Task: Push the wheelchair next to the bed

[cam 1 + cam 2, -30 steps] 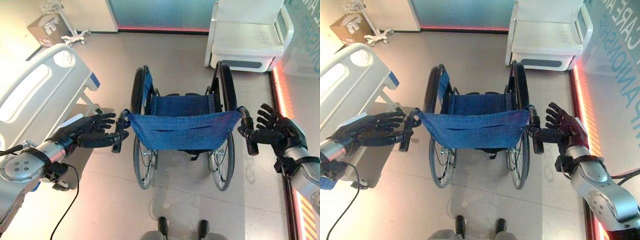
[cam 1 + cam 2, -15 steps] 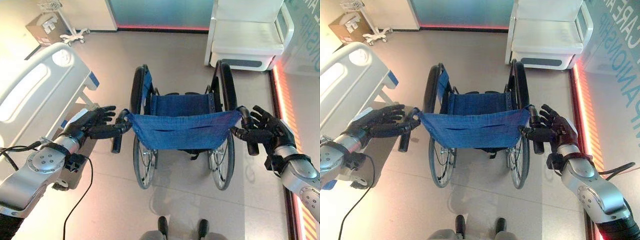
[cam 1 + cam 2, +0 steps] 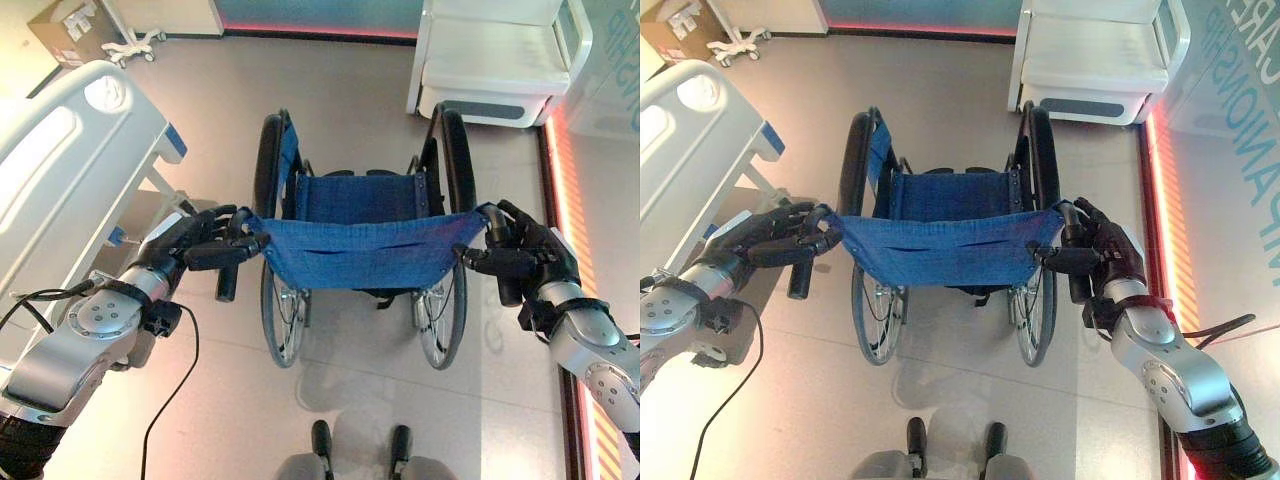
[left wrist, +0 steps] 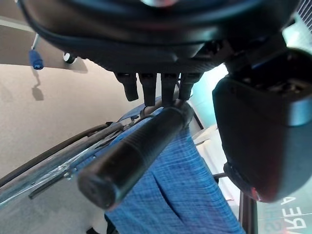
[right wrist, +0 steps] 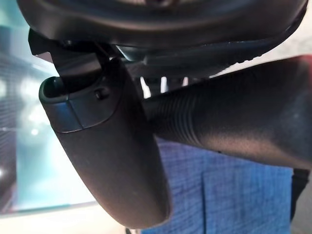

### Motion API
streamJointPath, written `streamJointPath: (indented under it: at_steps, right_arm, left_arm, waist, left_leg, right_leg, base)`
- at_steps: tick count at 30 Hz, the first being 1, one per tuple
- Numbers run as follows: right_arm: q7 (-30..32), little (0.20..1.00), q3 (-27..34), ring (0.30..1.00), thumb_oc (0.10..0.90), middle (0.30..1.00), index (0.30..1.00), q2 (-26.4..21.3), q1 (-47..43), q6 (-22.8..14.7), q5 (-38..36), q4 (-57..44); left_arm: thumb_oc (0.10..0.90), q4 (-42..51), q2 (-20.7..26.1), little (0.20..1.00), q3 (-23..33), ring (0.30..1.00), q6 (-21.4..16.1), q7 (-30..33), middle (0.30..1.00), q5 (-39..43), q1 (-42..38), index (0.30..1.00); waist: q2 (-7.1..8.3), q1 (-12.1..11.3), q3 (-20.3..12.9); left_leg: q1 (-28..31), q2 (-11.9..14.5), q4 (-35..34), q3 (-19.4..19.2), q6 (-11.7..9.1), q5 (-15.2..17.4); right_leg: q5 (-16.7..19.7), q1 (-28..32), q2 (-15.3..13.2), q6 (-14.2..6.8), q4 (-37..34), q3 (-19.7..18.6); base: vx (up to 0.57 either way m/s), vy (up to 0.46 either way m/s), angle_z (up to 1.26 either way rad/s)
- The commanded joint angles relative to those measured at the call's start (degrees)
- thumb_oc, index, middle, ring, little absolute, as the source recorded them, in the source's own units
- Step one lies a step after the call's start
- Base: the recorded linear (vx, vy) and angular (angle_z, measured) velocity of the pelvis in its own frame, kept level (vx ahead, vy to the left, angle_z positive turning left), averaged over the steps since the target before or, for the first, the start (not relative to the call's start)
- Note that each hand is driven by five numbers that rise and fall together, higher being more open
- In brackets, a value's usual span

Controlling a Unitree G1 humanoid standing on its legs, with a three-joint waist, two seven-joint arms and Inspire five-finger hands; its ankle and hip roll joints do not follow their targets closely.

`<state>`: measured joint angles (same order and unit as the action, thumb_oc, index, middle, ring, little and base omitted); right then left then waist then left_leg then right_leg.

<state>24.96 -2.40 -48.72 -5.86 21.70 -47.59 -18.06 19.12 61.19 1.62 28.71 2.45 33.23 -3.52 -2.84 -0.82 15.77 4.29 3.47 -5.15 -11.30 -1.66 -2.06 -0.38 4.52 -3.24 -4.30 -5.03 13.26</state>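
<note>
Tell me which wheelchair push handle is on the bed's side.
The left push handle, at the left hand; the bed lies just beyond it, unlike the right push handle.

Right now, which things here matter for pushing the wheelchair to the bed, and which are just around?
Belongs to the job:
blue-seated black wheelchair
white hospital bed
left hand and right hand, each open around a push handle

Just around:
white padded armchair
cardboard box
white wheeled stand base

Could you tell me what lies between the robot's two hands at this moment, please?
The wheelchair's blue backrest cloth spans the stretch, from the left hand on one push handle to the right hand on the other, seen in both eye views.
</note>
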Motion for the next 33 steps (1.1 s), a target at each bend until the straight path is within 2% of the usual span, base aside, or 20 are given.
streamJointPath:
  at_steps: [1, 11, 17, 18, 19, 21, 22, 23, 24, 33]
  right_arm:
    - [5.34, 0.9, 0.26, 0.9, 0.8, 0.9, 0.9, -3.74, -6.64, 0.04, 5.66, 0.97]
    - [6.37, 0.9, -0.19, 0.9, 0.8, 0.9, 0.9, -6.82, -8.02, 5.43, 5.61, 2.64]
    - [6.18, 0.9, -0.35, 0.9, 0.8, 0.9, 0.9, -8.31, -7.99, 7.83, 3.41, 4.01]
    - [5.86, 0.738, -0.43, 0.738, 0.692, 0.738, 0.738, -8.72, -7.93, 7.97, 2.74, 4.27]
    - [5.74, 0.691, -0.5, 0.691, 0.66, 0.691, 0.691, -8.84, -7.95, 7.93, 2.37, 4.42]
    - [5.45, 0.512, -0.69, 0.512, 0.541, 0.512, 0.512, -9.05, -7.87, 7.76, 1.94, 4.64]
    - [5.32, 0.3, -0.91, 0.3, 0.4, 0.3, 0.3, -9.1, -7.85, 7.62, 1.77, 4.73]
    - [5.19, 0.3, -1.04, 0.3, 0.4, 0.3, 0.3, -9.2, -7.96, 7.62, 1.55, 4.76]
    - [4.97, 0.3, -1.24, 0.3, 0.4, 0.3, 0.3, -9.32, -8.13, 7.73, 1.28, 4.77]
    - [4.01, 0.3, -2.22, 0.3, 0.4, 0.3, 0.3, -9.91, -8.8, 7.75, -0.15, 4.92]
  left_arm:
    - [0.8, -1.21, 3.86, 0.9, 2.53, 0.9, -1.56, -1.01, 0.9, -3.56, -6.73, 0.9]
    - [0.8, -0.61, 7.13, 0.9, 1.2, 0.9, 2.3, -6.68, 0.9, -4.0, -8.18, 0.9]
    - [0.8, -0.8, 9.32, 0.9, 1.26, 0.9, 2.1, -11.11, 0.9, -4.26, -7.53, 0.9]
    - [0.8, -0.75, 10.12, 0.9, 1.18, 0.9, 1.84, -11.94, 0.9, -4.24, -7.47, 0.9]
    - [0.8, -0.66, 10.31, 0.9, 1.08, 0.9, 1.82, -12.06, 0.9, -4.31, -7.5, 0.9]
    - [0.8, -0.5, 10.94, 0.9, 0.99, 0.9, 1.78, -11.92, 0.9, -3.92, -7.54, 0.9]
    - [0.598, -0.48, 11.3, 0.596, 0.92, 0.596, 1.62, -11.88, 0.596, -3.74, -7.59, 0.596]
    - [0.513, -0.51, 11.57, 0.469, 0.85, 0.469, 1.56, -11.84, 0.469, -3.41, -7.72, 0.469]
    - [0.4, -0.43, 11.8, 0.3, 0.74, 0.3, 1.56, -11.76, 0.3, -3.04, -7.91, 0.3]
    - [0.4, -1.01, 12.62, 0.3, 0.85, 0.3, 1.6, -10.9, 0.3, -1.9, -8.32, 0.3]
  waist:
    - [1.23, 1.24, -0.35]
    - [1.25, 1.21, 0.7]
    - [1.14, 1.25, 1.08]
    - [1.1, 1.25, 1.17]
    - [1.08, 1.27, 1.18]
    - [1.05, 1.23, 1.16]
    - [1.02, 1.25, 1.15]
    - [1.0, 1.26, 1.14]
    - [0.98, 1.22, 1.1]
    - [0.87, 1.1, 0.88]
  left_leg:
    - [-1.08, -0.54, 1.02, -1.58, -1.09, 0.91]
    - [-1.56, -0.64, 1.4, -1.62, -0.99, 0.84]
    - [-1.61, -0.73, 1.41, -1.77, -0.91, 0.75]
    - [-1.58, -0.78, 1.34, -1.79, -0.92, 0.74]
    - [-1.55, -0.79, 1.32, -1.81, -0.91, 0.75]
    - [-1.56, -0.84, 1.25, -1.81, -0.92, 0.73]
    - [-1.53, -0.86, 1.17, -1.87, -0.9, 0.74]
    - [-1.5, -0.88, 1.15, -1.89, -0.89, 0.75]
    - [-1.5, -0.93, 1.11, -1.88, -0.9, 0.75]
    - [-1.49, -1.1, 0.93, -1.78, -0.84, 0.85]
  right_leg:
    - [2.27, -1.18, -2.16, -3.0, 0.79, -0.37]
    - [2.39, -1.98, -2.33, -2.93, 1.56, -0.28]
    - [2.55, -2.21, -2.36, -2.84, 1.75, -0.29]
    - [2.59, -2.2, -2.36, -2.86, 1.73, -0.25]
    - [2.58, -2.21, -2.37, -2.85, 1.76, -0.25]
    - [2.61, -2.24, -2.39, -2.88, 1.76, -0.18]
    - [2.6, -2.27, -2.42, -2.89, 1.76, -0.15]
    - [2.6, -2.27, -2.43, -2.88, 1.79, -0.12]
    - [2.61, -2.25, -2.44, -2.88, 1.77, -0.06]
    - [2.61, -2.19, -2.41, -2.78, 1.57, 0.09]
  base:
    - [0.0, 0.0, 0.0]
    - [0.0, 0.0, 0.0]
    - [0.0, 0.0, 0.0]
    - [0.0, 0.0, 0.0]
    - [0.0, 0.0, 0.0]
    - [0.0, 0.0, 0.0]
    - [0.0, 0.0, 0.0]
    - [0.0, 0.0, 0.0]
    - [0.0, 0.0, 0.0]
    - [0.0, 0.0, 0.0]
